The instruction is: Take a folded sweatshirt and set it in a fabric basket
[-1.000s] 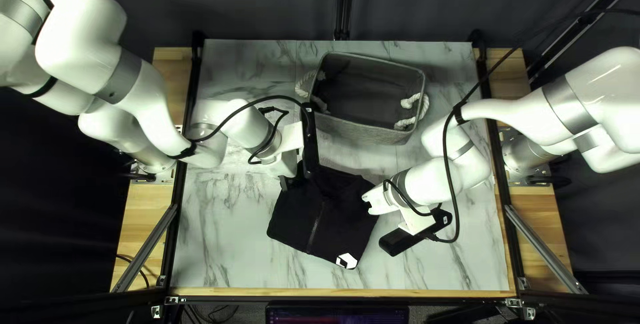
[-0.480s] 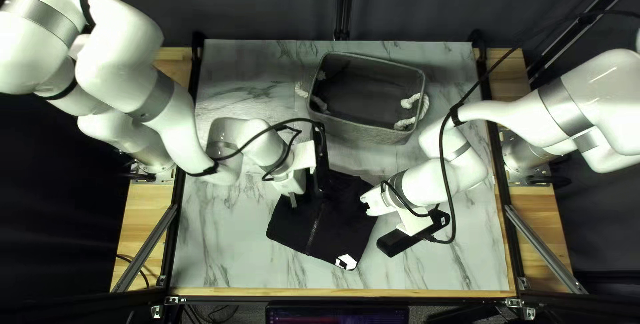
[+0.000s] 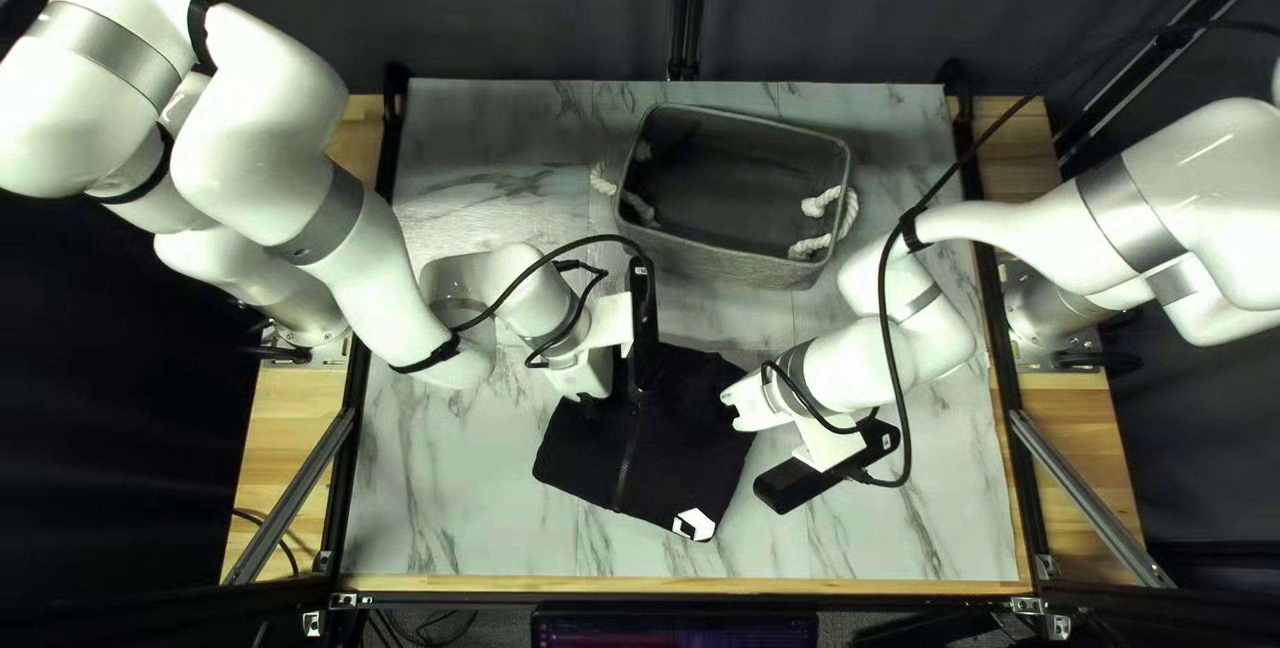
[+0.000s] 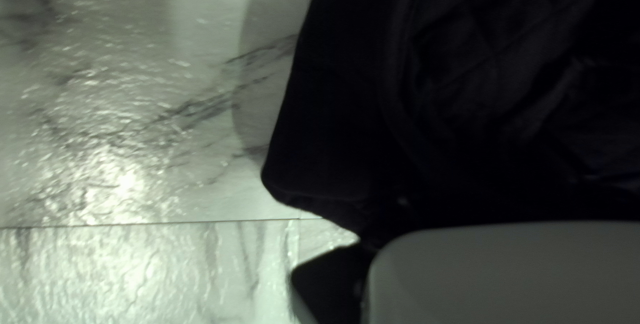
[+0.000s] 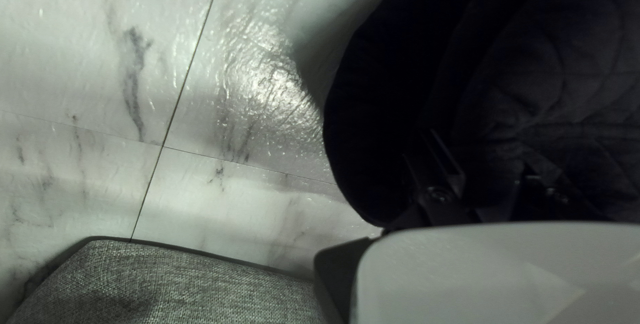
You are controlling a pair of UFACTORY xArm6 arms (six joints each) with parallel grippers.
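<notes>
The folded black sweatshirt (image 3: 680, 462) lies on the near middle of the marbled counter (image 3: 454, 488), outside the basket (image 3: 734, 262). Only the top left view shows its whole outline, with a dark zip line (image 3: 624, 468) and a white patch (image 3: 694, 523) at its near right corner. The wrist views instead bring out faint quilted lines in the cloth.

The left gripper (image 3: 584, 375) is over the sweatshirt's far left part; its wrist view shows a rounded edge of cloth against the counter. The right gripper (image 3: 738, 411) is at the sweatshirt's right edge, and its wrist view shows dark gripper parts over the cloth. For either gripper, I cannot tell how far open it is or whether it has hold of cloth.

Farther back, right of the middle, the grey basket stands upright. The top left view shows its hollow inside and pale rope handles, the left one (image 3: 604, 179) and the right one (image 3: 823, 219); the right wrist view gives its woven grey fabric close up, while the left wrist view shows none of it.
</notes>
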